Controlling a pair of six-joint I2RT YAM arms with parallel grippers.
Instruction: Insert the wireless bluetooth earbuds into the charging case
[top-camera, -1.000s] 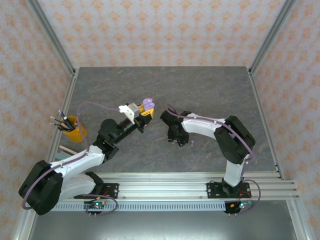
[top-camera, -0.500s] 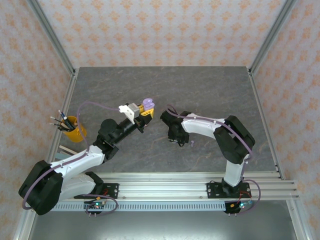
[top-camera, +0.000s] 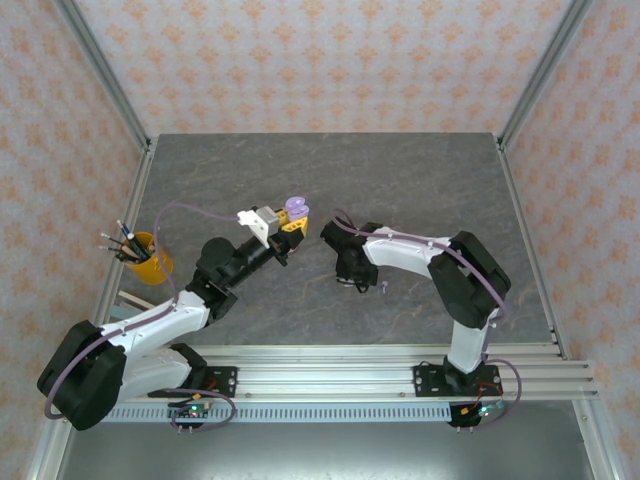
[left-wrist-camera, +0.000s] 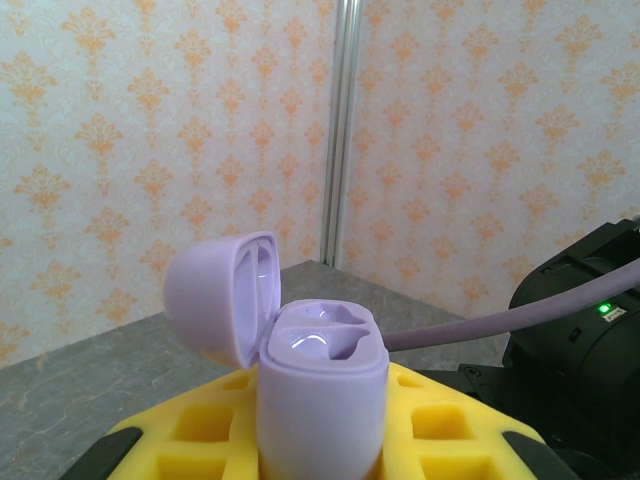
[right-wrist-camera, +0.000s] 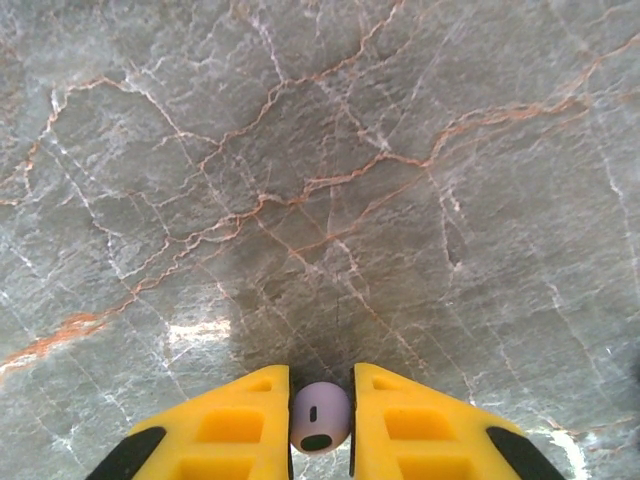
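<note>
Left arm: we see it run from its base at the near left corner, up and rightward over the table (top-camera: 400, 180), forearm low and wrist turned toward the middle.
Left gripper (top-camera: 290, 223): clamped on the charging case (left-wrist-camera: 322, 410), which stands upright between the yellow fingers (left-wrist-camera: 190, 430).
Charging case: lilac, held above the table near its centre; its lid (left-wrist-camera: 215, 295) is swung open to the left on the hinge, and two glossy wells show in the body (we cannot tell from here whether anything sits in them).
Right arm: it rises from its base at the near right, folds at a high elbow, then reaches leftward and down, wrist pointing at the stone surface.
Right gripper (right-wrist-camera: 320, 392): down at the table, just right of the left gripper, its yellow fingers (right-wrist-camera: 250, 420) part open around a lilac earbud (right-wrist-camera: 320, 416).
Earbud: between those fingertips, not yet pinched, low over the marbled surface.
Count, left to right: one orange cup (top-camera: 150, 262) at the left edge holding several pens (top-camera: 118, 240); one charging case; one earbud between the right fingertips.
Arms: two.
</note>
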